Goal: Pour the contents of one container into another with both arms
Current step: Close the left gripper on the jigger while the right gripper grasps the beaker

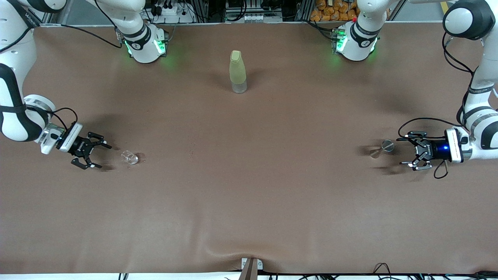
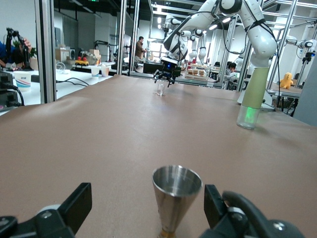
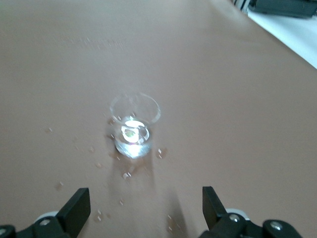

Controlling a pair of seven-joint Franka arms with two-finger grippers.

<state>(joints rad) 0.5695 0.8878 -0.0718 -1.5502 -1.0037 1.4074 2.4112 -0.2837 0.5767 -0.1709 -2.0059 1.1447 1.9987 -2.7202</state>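
My right gripper hangs low over the brown table at the right arm's end, its black fingers spread wide with nothing between them. Just ahead of those fingers, standing upright on the table and apart from them, is the tiny clear glass cup. Small droplets are scattered on the cloth around its base.

At the left arm's end, my left gripper also sits low over the table, its fingers parted and holding nothing. The silver jigger stands upright just in front of them, its round upper cup facing up and its narrow waist below. In the left wrist view it lies between the two fingers' tips, touching neither that I can see.

Farther from the front camera than both the cup and the jigger, about midway between the two arms' bases, the tall yellow-green bottle stands upright with its cap on, well apart from everything else.
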